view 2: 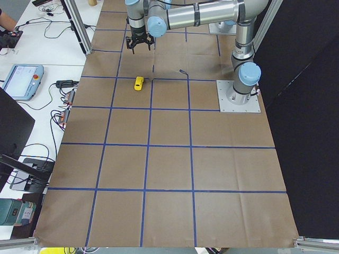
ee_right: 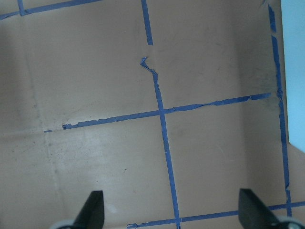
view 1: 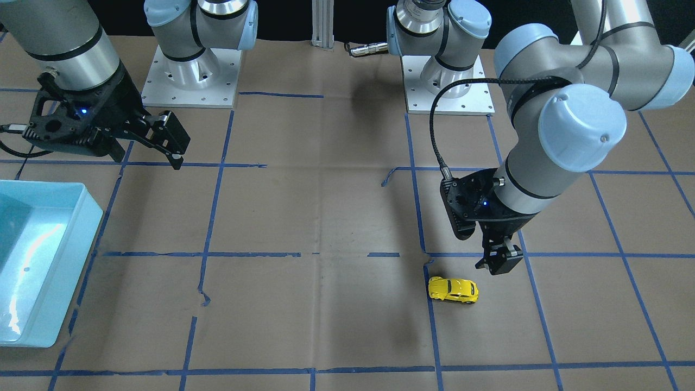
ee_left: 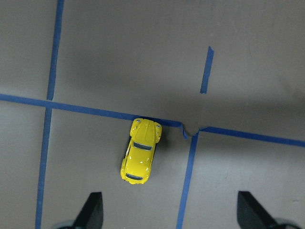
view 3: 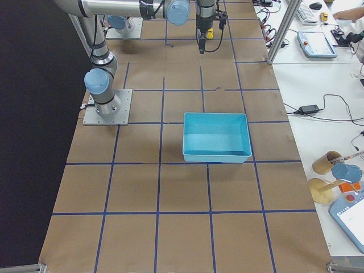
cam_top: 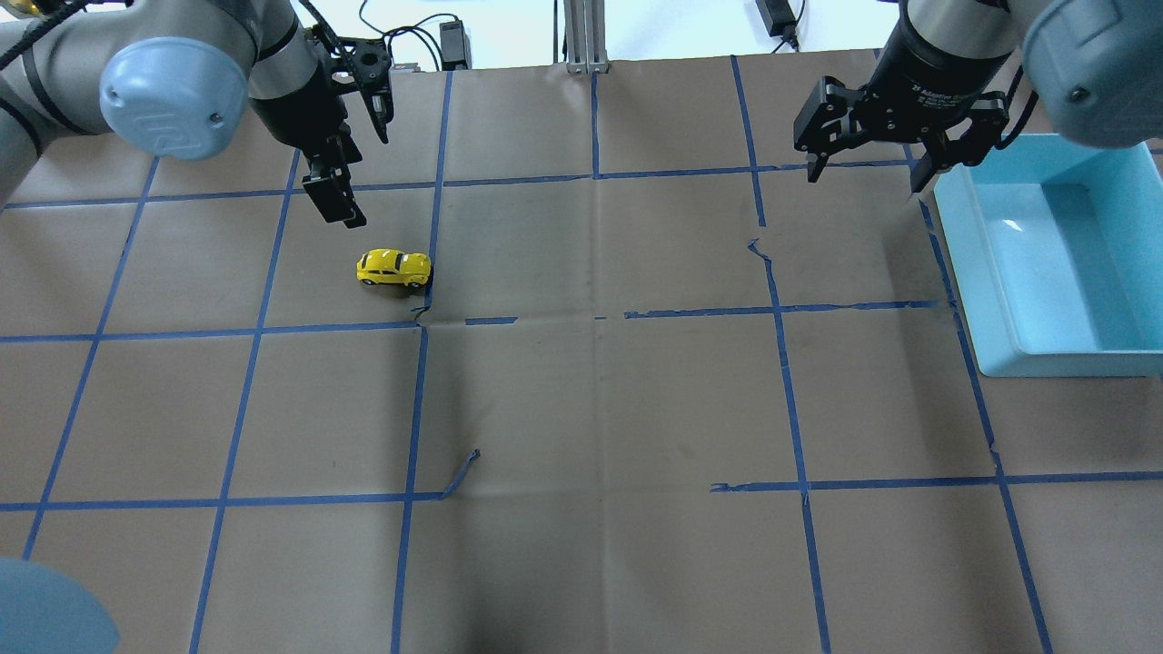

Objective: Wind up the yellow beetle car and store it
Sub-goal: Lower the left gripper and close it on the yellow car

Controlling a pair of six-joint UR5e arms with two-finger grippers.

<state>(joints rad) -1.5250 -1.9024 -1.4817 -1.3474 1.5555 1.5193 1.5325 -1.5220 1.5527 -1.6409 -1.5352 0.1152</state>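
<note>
The yellow beetle car (cam_top: 393, 267) stands on its wheels on the brown paper beside a blue tape line. It also shows in the front view (view 1: 453, 289), the left side view (view 2: 138, 83) and the left wrist view (ee_left: 141, 150). My left gripper (cam_top: 334, 193) hovers above the table just beyond the car, open and empty. In the wrist view its fingertips (ee_left: 93, 212) stand wide apart, with the car ahead of them, closer to the left one. My right gripper (cam_top: 863, 173) is open and empty, held high near the blue bin.
A light-blue bin (cam_top: 963, 263) sits at the table's right side, also seen in the front view (view 1: 81, 239) and the right side view (view 3: 216, 156). Blue tape lines grid the brown paper. The arm bases (view 1: 190, 81) stand at the robot's edge.
</note>
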